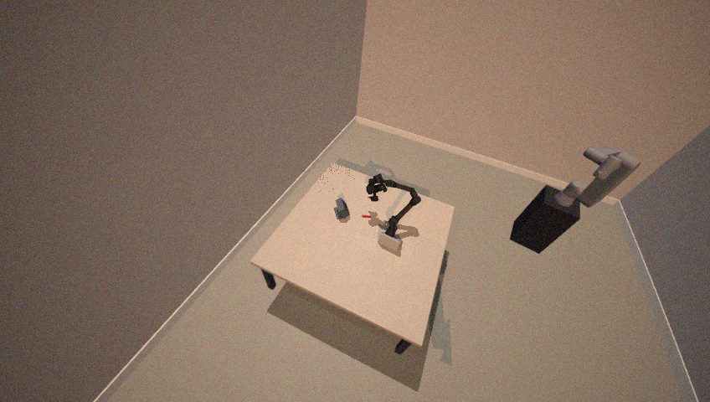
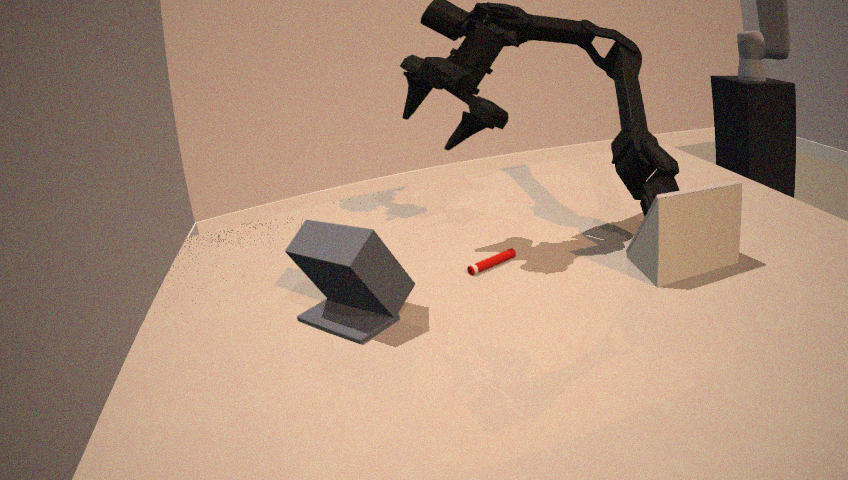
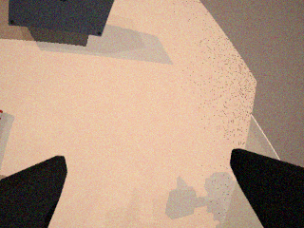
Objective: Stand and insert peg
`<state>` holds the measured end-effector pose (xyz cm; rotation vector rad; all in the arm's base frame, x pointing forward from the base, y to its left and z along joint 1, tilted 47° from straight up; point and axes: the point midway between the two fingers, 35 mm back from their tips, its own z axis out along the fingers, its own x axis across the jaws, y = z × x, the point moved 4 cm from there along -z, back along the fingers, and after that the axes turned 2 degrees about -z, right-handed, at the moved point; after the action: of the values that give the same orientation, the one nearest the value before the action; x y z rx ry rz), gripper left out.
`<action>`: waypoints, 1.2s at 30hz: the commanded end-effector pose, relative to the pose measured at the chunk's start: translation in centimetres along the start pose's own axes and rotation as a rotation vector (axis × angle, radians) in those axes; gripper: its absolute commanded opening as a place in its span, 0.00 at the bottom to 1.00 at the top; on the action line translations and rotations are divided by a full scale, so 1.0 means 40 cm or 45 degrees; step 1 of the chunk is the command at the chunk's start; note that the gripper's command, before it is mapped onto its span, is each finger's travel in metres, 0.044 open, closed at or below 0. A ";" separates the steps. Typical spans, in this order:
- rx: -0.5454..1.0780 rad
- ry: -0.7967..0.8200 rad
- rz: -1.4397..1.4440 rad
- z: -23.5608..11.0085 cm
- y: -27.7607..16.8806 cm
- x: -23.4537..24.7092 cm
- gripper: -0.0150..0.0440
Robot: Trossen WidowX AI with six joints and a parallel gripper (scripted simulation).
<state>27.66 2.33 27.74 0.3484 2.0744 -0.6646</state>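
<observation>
The red peg [image 1: 366, 216] [image 2: 492, 261] lies on its side on the table, its white-banded end toward the sloped panel. Only a sliver of the peg [image 3: 1, 112] shows at the wrist view's left edge. The dark grey sloped panel [image 1: 342, 208] [image 2: 386, 273] [image 3: 59, 14] stands on its base plate beyond the peg from the arm's base. Its hole cannot be made out clearly. My gripper [image 1: 372, 194] [image 2: 426, 133] [image 3: 150, 162] is wide open and empty, high above the table, to one side of the peg, with its fingers pointing down at a slant.
A pale wedge-shaped block [image 1: 389, 240] [image 2: 699, 237] stands by the arm's base. The table [image 1: 338, 269] [image 2: 446, 404] [image 3: 119, 104] has a corner at the right of the wrist view. A grey arm on a black pedestal [image 1: 542, 219] [image 2: 752, 130] stands away from the table.
</observation>
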 end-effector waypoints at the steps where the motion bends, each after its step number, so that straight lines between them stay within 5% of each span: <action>1: 0.039 0.136 0.076 0.040 0.036 0.041 1.00; 22: 0.573 0.639 0.443 0.171 0.124 0.265 1.00; 36: 0.578 0.643 0.446 0.194 0.119 0.280 1.00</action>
<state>29.00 2.08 13.88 1.2097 2.2185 -0.8847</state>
